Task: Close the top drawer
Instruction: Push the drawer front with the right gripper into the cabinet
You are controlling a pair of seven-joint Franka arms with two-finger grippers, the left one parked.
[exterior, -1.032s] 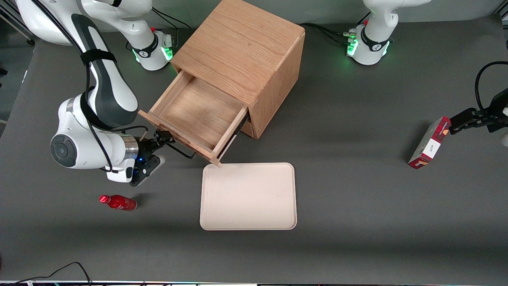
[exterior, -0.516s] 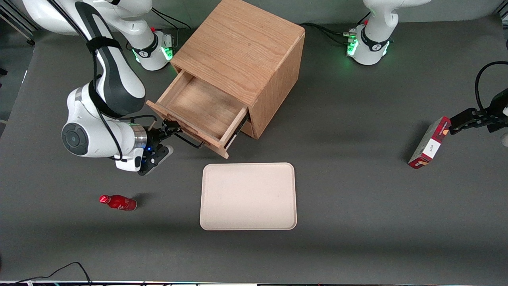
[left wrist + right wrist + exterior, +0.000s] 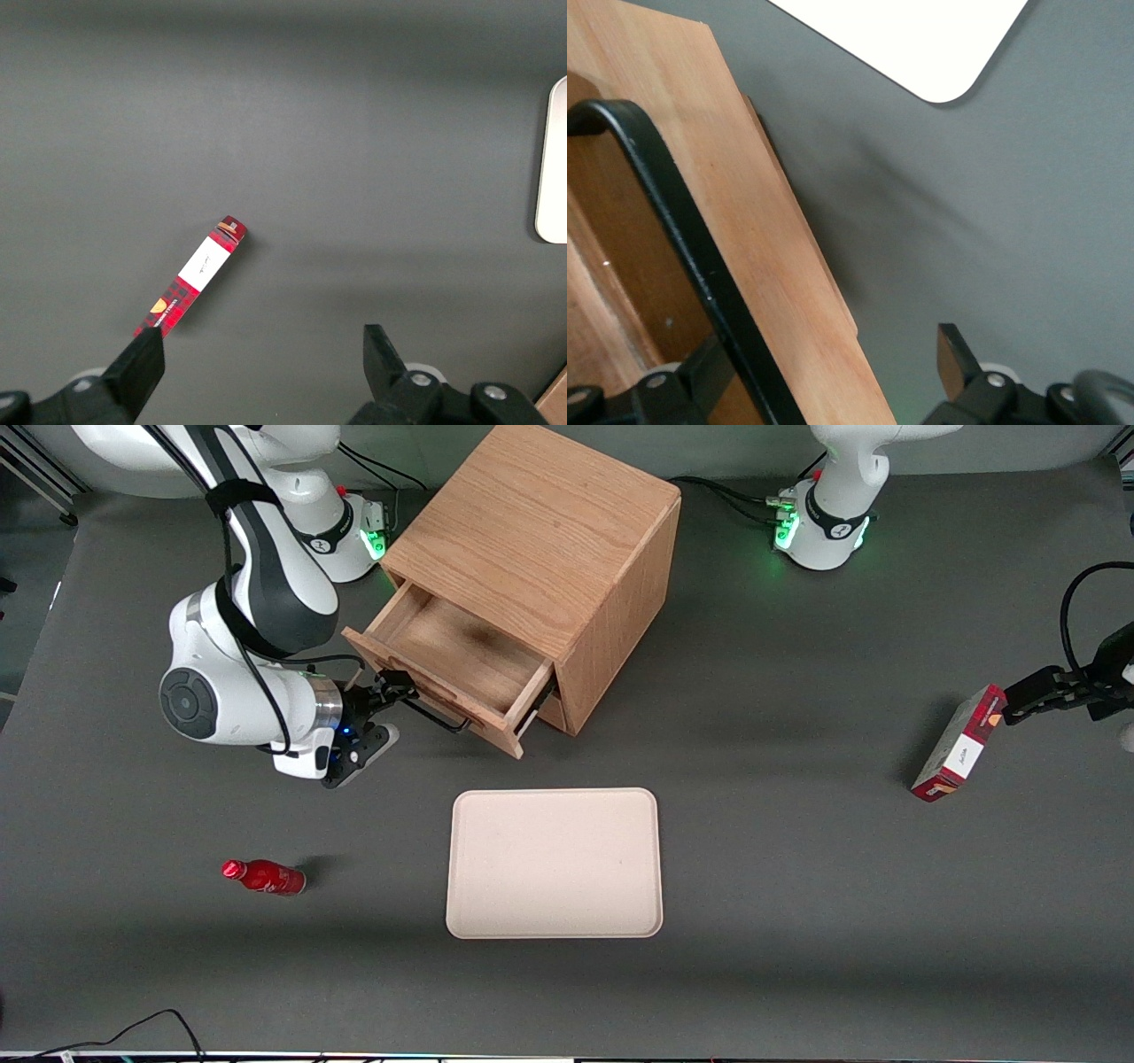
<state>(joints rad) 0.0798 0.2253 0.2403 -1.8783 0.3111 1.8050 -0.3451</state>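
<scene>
We note the pincer [image 3: 396, 695] spread wide astride the top drawer's [image 3: 447, 662] wire handle [image 3: 682, 257]; the drawer sits further in than before.

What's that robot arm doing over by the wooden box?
It is shutting the top drawer of the oak cabinet. The gripper, jaws open, is against the drawer's front at its black handle, pushing it in. The drawer has slid well inward over the last second but remains partly open.
</scene>
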